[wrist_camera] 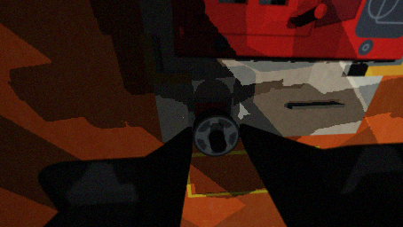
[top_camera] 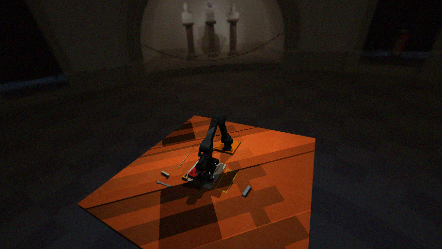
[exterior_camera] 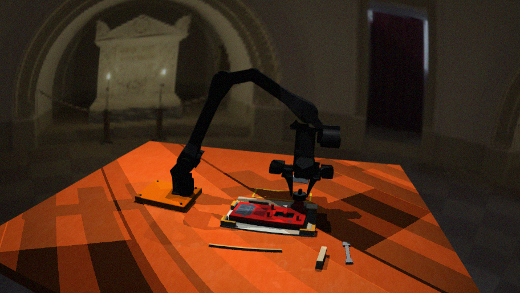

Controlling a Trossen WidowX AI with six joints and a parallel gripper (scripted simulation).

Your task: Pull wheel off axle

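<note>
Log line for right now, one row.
phase: grasp approach | pincer: part-open, straddling wheel | wheel: mounted, unlifted | marked area: wheel not there

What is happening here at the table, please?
A single black robot arm reaches down over the red fixture and brings its jaws to both sides of the small dark wheel, which sits on its upright axle. The jaws are partly closed but not yet gripping. The yellow-marked area beside the fixture waits for the wheel.
</note>
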